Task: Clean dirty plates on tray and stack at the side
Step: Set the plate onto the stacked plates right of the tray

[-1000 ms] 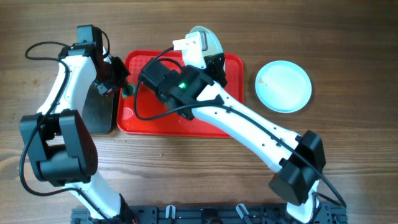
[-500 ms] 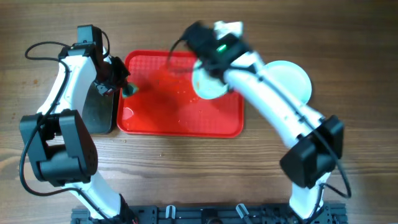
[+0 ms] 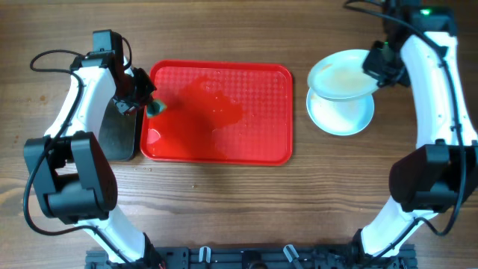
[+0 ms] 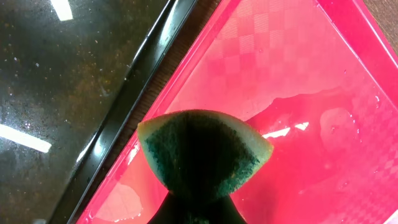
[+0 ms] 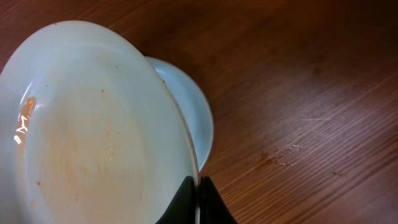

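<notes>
My right tool [image 5: 198,188] pinches the smeared plate [image 5: 93,124] by its rim, tilted, with a second plate [image 5: 194,115] just below. Released now, it could skid off or smear that one. Left tool [image 4: 194,208] clamps the sponge [image 4: 202,149].

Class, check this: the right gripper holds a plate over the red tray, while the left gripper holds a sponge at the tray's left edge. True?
No. The overhead view shows the right gripper holding its plate over the second plate, beside the tray, not over it. The left gripper and sponge are as stated.
</notes>
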Robot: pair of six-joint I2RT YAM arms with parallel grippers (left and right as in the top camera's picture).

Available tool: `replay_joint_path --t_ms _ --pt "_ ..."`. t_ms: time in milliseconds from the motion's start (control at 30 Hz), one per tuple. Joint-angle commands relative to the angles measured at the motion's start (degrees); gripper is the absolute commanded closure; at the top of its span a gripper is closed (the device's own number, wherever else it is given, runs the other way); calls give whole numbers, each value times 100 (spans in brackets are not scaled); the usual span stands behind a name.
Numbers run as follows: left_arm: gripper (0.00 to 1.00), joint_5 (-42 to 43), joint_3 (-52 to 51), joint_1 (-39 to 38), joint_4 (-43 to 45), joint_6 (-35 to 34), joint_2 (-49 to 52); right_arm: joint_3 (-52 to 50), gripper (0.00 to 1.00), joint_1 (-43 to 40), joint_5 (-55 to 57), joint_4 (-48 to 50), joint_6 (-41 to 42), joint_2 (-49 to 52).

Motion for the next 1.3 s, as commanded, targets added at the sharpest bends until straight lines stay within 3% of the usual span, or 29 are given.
replay_joint_path --t_ms 0,267,300,367,467,567,667,800,967,1067,1167,1267 --pt "96 -57 24 9 13 72 -52 -286 96 -190 -131 -63 -122 -168" --pt "96 -52 24 9 13 72 -52 -2026 93 -133 -745 1071 -192 -168" --pt "96 -52 26 9 13 74 -52 -2177 87 -122 -848 1209 -302 -168" --pt "96 -31 173 28 -127 326 -92 -2588 66 -109 -1038 1606 -435 -168" --pt "96 -55 713 37 -566 848 -221 -2208 66 -109 -1585 1539 -852 -195" --pt "96 -481 1005 52 -750 2033 -514 -1211 64 -57 -2544 1438 -1156 -328" --pt "96 -1296 1005 173 -1051 2065 -579 -726 56 136 -3235 1563 -1484 -391" --pt "96 -1360 835 468 -1189 2063 -568 -706 43 501 -3239 1764 -1622 -361" --pt "96 -1602 199 599 -457 2557 -544 -837 35 1062 -2826 1864 -1626 -345" --pt "94 -1832 -238 634 157 2522 -538 -837 34 1287 -2809 1895 -1626 -345" --pt "82 -1832 -675 752 772 2378 -501 -837 34 1447 -2809 1836 -1624 -345" --pt "83 -1829 -988 933 1123 2135 -463 -837 34 1534 -2809 1738 -1624 -345"
